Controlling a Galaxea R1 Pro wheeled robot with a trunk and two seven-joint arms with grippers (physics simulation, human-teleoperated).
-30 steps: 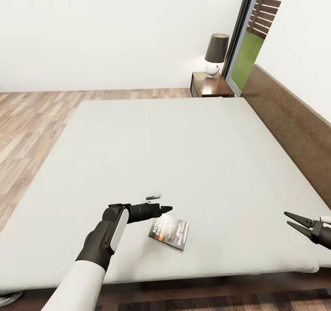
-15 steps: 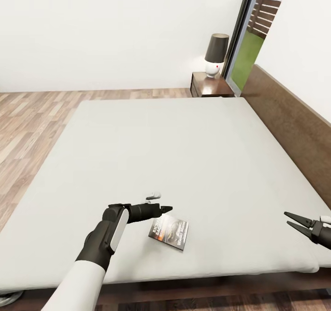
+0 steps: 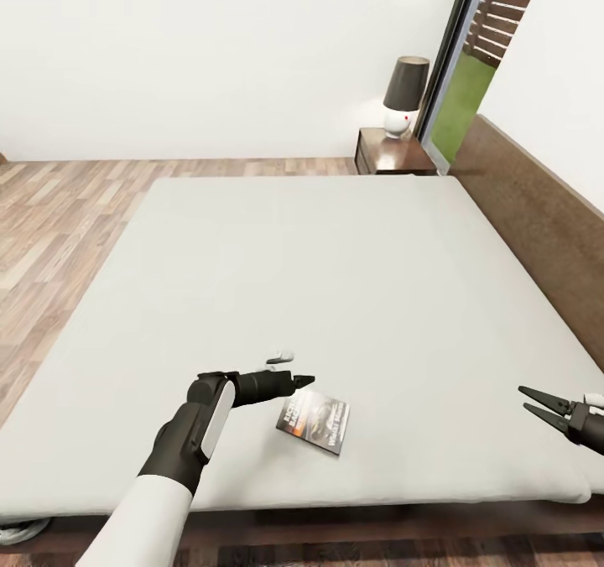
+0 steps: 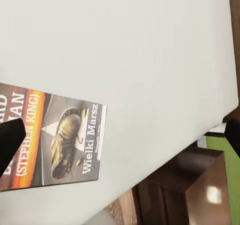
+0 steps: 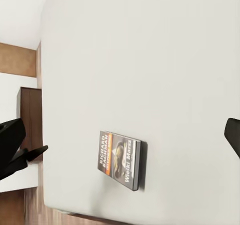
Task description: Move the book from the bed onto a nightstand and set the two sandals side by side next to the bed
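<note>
The book point(image 3: 313, 420) lies flat on the pale mattress of the bed point(image 3: 335, 273), near its front edge; its orange band and dark cover show in the left wrist view point(image 4: 50, 140) and the right wrist view point(image 5: 120, 160). My left gripper point(image 3: 295, 367) hovers just left of and behind the book, open, with its fingertips point(image 4: 10, 140) wide apart and nothing between them. My right gripper point(image 3: 541, 406) is open over the mattress's front right corner, well away from the book. A nightstand point(image 3: 394, 152) stands at the bed's far right corner. The sandals are out of view.
A dark-shaded lamp point(image 3: 404, 97) with a white base sits on the nightstand. The dark wooden headboard point(image 3: 537, 215) runs along the bed's right side. Wood-plank floor point(image 3: 59, 215) lies left of and beyond the bed. A tall window point(image 3: 461, 89) stands behind the nightstand.
The whole picture has shifted slightly, so the camera moved. Both arms hold the same pose and the book stays on the mattress.
</note>
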